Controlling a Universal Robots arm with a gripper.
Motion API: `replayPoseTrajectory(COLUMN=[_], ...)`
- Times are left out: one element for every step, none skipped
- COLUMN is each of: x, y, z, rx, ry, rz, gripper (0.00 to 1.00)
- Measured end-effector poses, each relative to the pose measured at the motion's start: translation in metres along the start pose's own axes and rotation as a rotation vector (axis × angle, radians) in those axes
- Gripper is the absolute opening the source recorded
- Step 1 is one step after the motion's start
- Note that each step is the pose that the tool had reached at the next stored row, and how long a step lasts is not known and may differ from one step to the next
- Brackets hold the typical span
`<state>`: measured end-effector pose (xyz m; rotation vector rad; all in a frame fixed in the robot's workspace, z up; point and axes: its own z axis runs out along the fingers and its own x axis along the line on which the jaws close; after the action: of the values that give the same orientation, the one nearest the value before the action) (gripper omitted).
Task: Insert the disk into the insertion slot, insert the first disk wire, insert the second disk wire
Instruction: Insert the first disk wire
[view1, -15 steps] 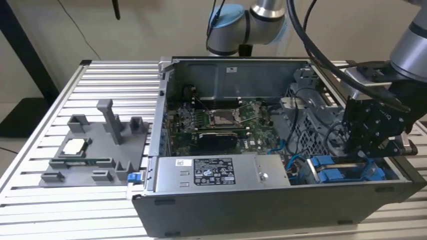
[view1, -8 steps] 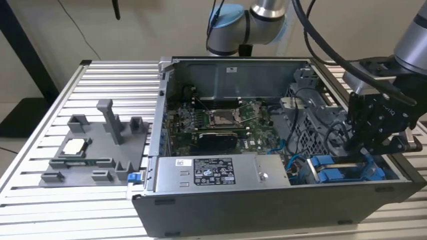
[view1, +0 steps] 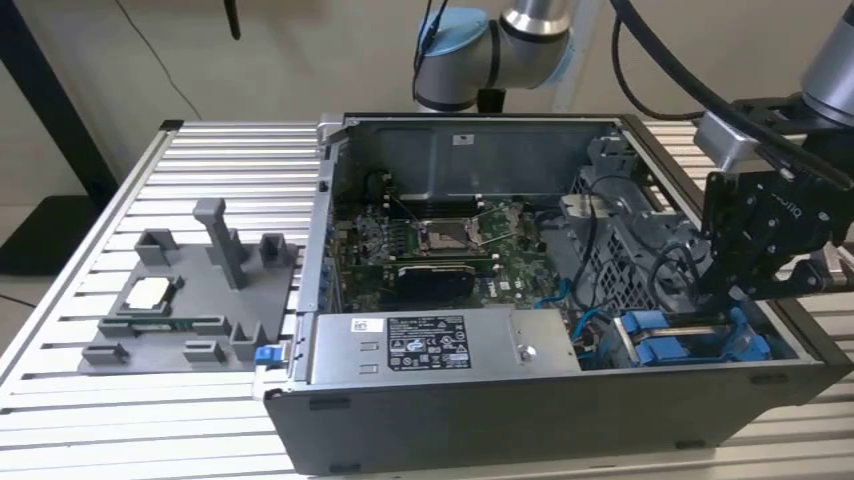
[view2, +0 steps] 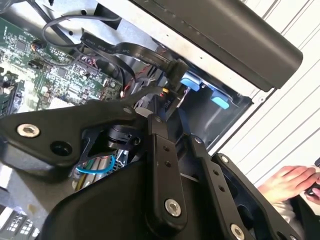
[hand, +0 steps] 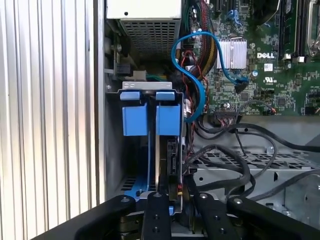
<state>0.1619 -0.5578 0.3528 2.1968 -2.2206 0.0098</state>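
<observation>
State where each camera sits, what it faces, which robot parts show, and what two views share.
Exterior view: off the arm, facing the open computer case; gripper at the exterior view's right.
First wrist view: on the arm, facing blue carriers past the gripper.
Second wrist view: on the arm, facing the motherboard past the gripper.
Both wrist views show blue carriers.

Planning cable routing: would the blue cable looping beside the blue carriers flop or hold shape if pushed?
The blue cable holds a smooth unsupported arc, so probably springy, not limp. It looks thin, so likely light. One end meets the motherboard, so it should pivot there.
</observation>
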Motion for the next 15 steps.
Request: replayPoseTrajectory(x=[0.0000,0.0000,0.0001,0.0001,0.0001,0.0002,0.0002,0.0002,0.0002,0.0002,0.0002,0.0003,0.0003,0.0003,0.0003], y=[0.0000,0.0000,0.0001,0.0001,0.0001,0.0001,0.0001,0.0001,0.0002,0.0002,0.0002,0.0004,0.0004,0.0004,0.0004], z=[-0.0014,-0.0029,-0.0045,-0.0062,-0.0077,-0.0093,-0.0108,-0.0121,-0.0135,-0.0144,-0.0151,-0.0158,-0.0162,-0.0164,-0.0168], rx=[0.0000,0.0000,0.0000,0.0000,0.0000,0.0000,0.0000,0.0000,0.0000,0.0000,0.0000,0.0000,0.0000,0.0000,0.0000], ry=[0.0000,-0.0001,0.0000,0.0000,0.0000,0.0000,0.0000,-0.0001,0.0000,0.0000,-0.0001,0.0000,0.0000,-0.0002,0.0000], rz=[0.000,0.000,0.000,0.000,0.000,0.000,0.000,0.000,0.000,0.000,0.000,0.000,0.000,0.000,0.000], gripper=[0.27,0.27,0.27,0.27,0.27,0.27,0.27,0.27,0.27,0.27,0.27,0.27,0.27,0.27,0.27])
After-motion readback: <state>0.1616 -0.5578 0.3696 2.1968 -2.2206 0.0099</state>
